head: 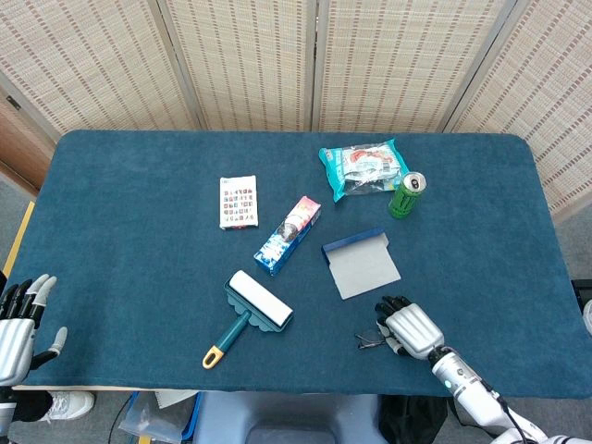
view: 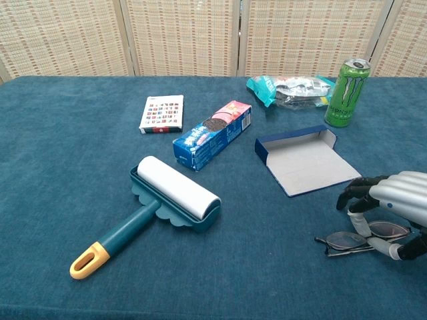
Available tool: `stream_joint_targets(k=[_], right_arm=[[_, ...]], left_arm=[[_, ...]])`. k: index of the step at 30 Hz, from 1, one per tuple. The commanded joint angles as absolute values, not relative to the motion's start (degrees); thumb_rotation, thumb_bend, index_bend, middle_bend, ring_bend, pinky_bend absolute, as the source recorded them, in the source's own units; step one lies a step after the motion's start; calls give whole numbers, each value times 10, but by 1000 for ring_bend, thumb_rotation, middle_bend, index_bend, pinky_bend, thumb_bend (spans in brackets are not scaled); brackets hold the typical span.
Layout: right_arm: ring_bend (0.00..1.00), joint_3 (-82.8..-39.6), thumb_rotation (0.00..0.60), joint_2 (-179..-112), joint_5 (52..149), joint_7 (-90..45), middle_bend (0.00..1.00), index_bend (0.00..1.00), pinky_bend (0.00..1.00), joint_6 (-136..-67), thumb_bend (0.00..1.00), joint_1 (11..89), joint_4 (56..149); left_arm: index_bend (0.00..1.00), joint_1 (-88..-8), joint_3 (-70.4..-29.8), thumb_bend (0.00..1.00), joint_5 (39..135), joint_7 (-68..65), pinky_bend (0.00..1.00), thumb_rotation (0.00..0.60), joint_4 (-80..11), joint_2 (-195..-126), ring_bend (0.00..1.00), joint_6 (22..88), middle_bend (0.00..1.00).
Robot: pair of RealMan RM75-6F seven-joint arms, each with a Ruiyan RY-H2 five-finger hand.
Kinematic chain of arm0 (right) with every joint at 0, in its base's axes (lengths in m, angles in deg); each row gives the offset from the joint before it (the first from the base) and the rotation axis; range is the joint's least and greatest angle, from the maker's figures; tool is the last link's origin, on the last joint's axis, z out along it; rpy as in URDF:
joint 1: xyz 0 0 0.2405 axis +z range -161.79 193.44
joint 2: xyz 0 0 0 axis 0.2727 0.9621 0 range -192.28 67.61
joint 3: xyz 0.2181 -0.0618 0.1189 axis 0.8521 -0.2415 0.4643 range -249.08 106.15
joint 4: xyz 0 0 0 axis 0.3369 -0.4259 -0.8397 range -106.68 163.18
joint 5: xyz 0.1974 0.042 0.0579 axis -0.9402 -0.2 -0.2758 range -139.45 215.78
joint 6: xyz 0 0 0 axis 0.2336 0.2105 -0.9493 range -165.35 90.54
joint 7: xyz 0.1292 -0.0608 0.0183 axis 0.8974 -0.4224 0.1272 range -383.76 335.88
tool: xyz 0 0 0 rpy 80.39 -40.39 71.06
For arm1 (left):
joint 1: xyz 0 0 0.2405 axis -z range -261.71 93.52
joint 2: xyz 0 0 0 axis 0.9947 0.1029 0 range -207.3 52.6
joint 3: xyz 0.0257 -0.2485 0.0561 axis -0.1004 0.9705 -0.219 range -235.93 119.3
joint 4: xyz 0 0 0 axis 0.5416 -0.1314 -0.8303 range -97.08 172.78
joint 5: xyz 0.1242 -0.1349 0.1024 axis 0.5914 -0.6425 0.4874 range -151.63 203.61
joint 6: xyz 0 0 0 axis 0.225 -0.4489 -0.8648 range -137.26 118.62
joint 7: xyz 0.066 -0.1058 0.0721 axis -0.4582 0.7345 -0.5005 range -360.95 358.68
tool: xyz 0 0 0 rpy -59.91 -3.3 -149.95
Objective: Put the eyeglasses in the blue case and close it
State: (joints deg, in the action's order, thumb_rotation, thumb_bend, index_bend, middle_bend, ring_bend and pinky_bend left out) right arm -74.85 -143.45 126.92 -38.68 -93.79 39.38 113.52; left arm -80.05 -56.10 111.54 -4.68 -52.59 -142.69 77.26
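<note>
Tabletop scene, head and chest views. The eyeglasses (view: 353,240) lie folded on the blue cloth of the table (head: 139,231) near its front edge, on the right. The right hand (view: 393,210) rests over them from the right, fingers curled down onto the frame; whether the frame is actually gripped cannot be told. The blue case (view: 303,160) lies open just behind the eyeglasses, its grey lining upward and its raised blue wall along the far side; nothing lies between the case and the eyeglasses.

The left hand (head: 20,319) shows at the front left corner, above the table, fingers spread and holding nothing.

Other objects: a lint roller (view: 160,203) with a teal handle and yellow tip lies at front centre; a blue biscuit box (view: 213,133) lies behind it; a small card pack (view: 162,113) lies further left. A green can (view: 345,83) stands upright behind the case, just beside a teal snack bag (view: 287,90).
</note>
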Motion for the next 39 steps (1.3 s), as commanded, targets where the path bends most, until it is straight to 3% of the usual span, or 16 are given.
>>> stream_joint_targets(k=[1, 21, 30, 39], right_arm=[[109, -749, 600, -1437, 1270, -386, 259, 560, 186, -943, 460, 394, 1132], [109, -740, 600, -1420, 1274, -382, 293, 606, 186, -991, 525, 389, 1144], [109, -698, 600, -1393, 1250, -387, 296, 606, 186, -995, 525, 409, 1154], [109, -643, 600, -1411, 1182, -410, 296, 607, 186, -925, 525, 471, 1116]], left_arm=[[3, -801, -561, 382, 1115, -47, 0, 600, -526, -1427, 0, 772, 0], [3, -802, -561, 382, 1118, -40, 0, 600, -522, -1426, 0, 774, 0], [3, -802, -562, 382, 1120, -43, 0, 600, -525, -1426, 0, 774, 0], [3, -801, -563, 381, 1125, -47, 0, 600, -528, -1427, 0, 774, 0]])
